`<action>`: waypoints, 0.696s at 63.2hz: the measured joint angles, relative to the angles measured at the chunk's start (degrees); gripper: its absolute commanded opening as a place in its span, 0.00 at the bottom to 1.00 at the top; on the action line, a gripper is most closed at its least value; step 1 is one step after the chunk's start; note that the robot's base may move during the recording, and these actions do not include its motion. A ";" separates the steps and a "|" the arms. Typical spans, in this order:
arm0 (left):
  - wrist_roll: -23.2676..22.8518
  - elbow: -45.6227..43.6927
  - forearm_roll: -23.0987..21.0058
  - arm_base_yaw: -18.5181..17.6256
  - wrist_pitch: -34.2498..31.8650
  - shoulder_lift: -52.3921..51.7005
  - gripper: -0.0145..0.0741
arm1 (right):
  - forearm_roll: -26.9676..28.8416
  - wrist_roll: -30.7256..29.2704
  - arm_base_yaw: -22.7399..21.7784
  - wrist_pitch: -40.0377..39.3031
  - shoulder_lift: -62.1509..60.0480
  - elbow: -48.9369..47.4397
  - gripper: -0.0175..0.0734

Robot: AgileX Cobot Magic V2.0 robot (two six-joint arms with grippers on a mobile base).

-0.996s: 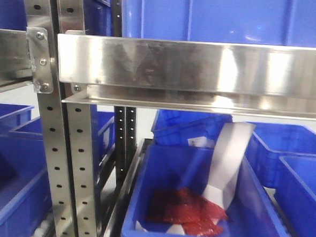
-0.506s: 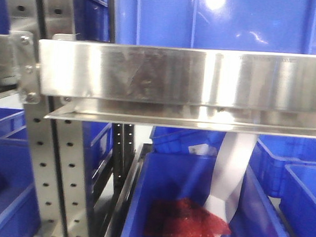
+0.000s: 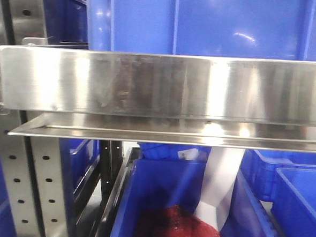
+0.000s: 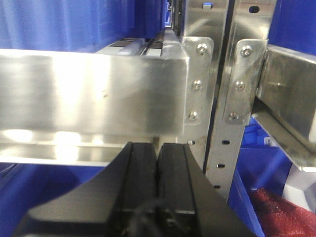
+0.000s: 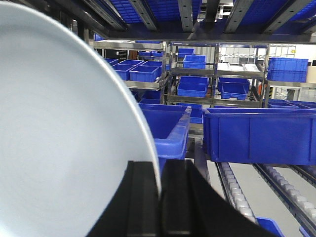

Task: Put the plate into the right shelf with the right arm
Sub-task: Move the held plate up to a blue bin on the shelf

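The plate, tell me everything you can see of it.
The plate is round, plain and glossy, very pale blue-white, with a thin rim. Only part shows, filling the left of the right wrist view. It stands roughly on edge, its rim pinched in the right gripper, with blue bins behind it. Nothing else visibly touches it.

We see a bin [image 3: 206, 25] on the right shelf [image 3: 165, 86], behind its front edge. Under that edge a second bin [image 3: 153, 199] sits right of the upright [image 3: 33, 186]. In it lie a packet [image 3: 186, 233] and, just right of the packet, a paper strip [image 3: 221, 181]. At the right wrist, the plate [image 5: 64, 138] stands left of and before a further bin [image 5: 256, 136] on a roller track [image 5: 232, 182].
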 measured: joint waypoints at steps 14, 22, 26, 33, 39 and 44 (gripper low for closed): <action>0.00 0.00 0.00 0.00 0.00 0.00 0.11 | 0.39 0.11 -0.10 0.84 0.00 -0.60 0.25; 0.00 0.00 0.00 0.00 0.00 0.00 0.11 | 1.94 0.20 -0.10 5.02 1.85 -6.41 0.25; 0.00 0.00 0.00 0.00 0.00 0.00 0.11 | 3.11 0.31 -0.10 7.37 3.85 -10.55 0.25; 0.00 0.00 0.00 0.00 0.00 0.00 0.11 | 4.06 0.40 -0.10 9.90 10.25 -19.74 0.25; 0.00 0.00 0.00 0.00 0.00 0.00 0.11 | 5.21 0.40 -0.10 10.98 16.14 -25.64 0.25; 0.00 0.00 0.00 0.00 0.00 0.00 0.11 | 6.79 0.40 -0.10 11.22 21.55 -30.44 0.25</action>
